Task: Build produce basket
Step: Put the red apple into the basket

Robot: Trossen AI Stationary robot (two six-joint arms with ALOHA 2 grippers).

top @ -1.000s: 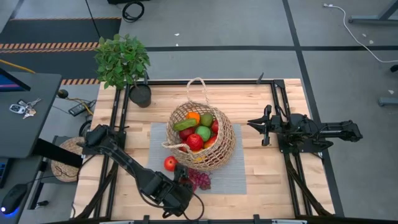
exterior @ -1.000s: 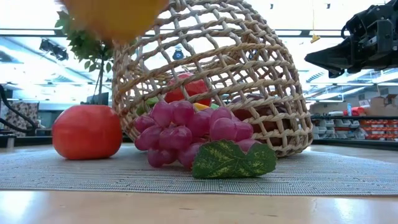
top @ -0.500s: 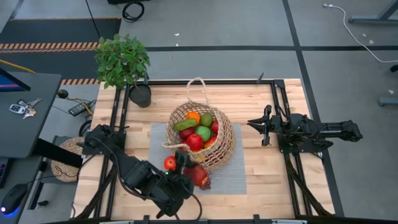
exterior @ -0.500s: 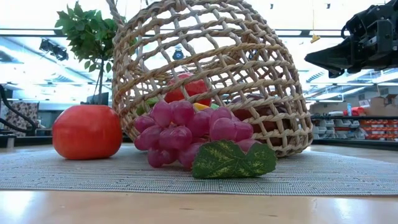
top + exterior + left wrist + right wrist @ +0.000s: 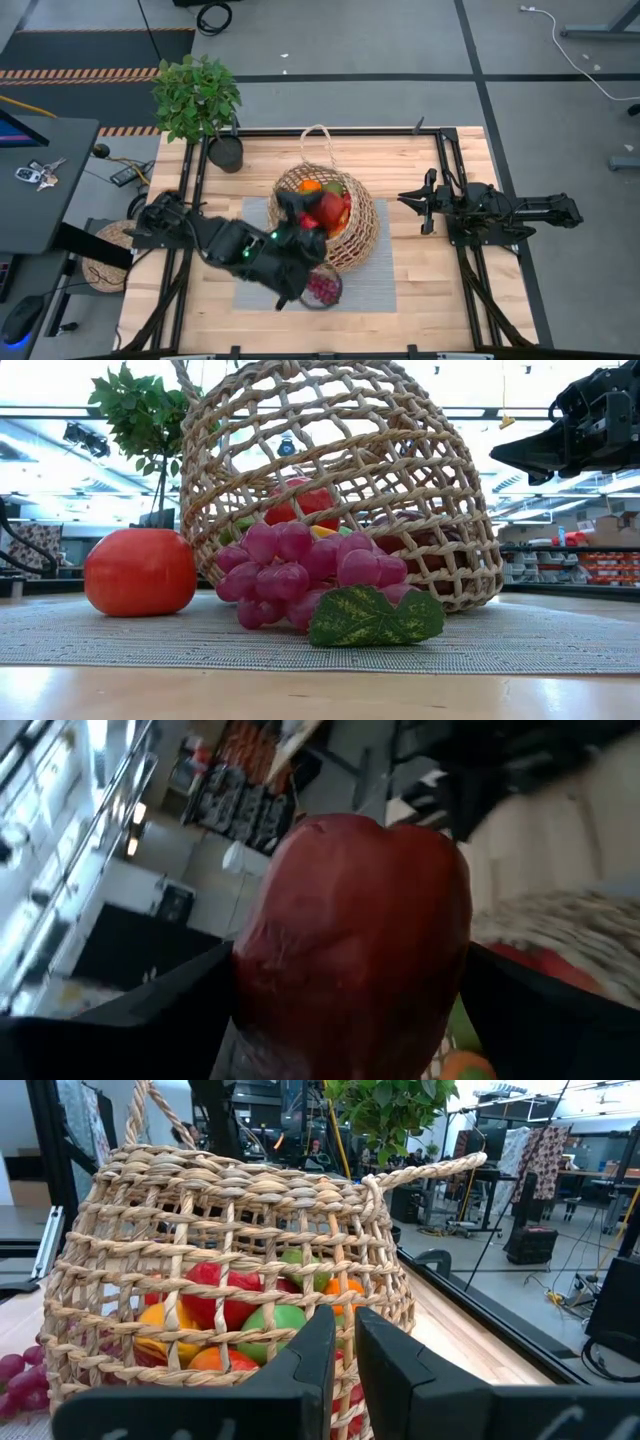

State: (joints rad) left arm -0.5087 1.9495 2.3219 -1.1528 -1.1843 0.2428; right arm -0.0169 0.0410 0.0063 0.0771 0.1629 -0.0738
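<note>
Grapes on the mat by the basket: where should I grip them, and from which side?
Probably pinch the grapes across the bunch's rounded middle, from straight above. It lies low on the mat with the basket close behind, so squeeze along that wall, not toward it. The flat leaf offers little hold.

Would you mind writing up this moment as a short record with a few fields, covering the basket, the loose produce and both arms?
basket: wicker basket on the grey mat, already holding several fruits
left gripper: left gripper over the basket, shut on a dark red fruit
right gripper: right gripper beside the basket, nothing held
loose produce: purple grapes and a red tomato on the mat in front of the basket
other: potted plant at the table's far left corner
</note>
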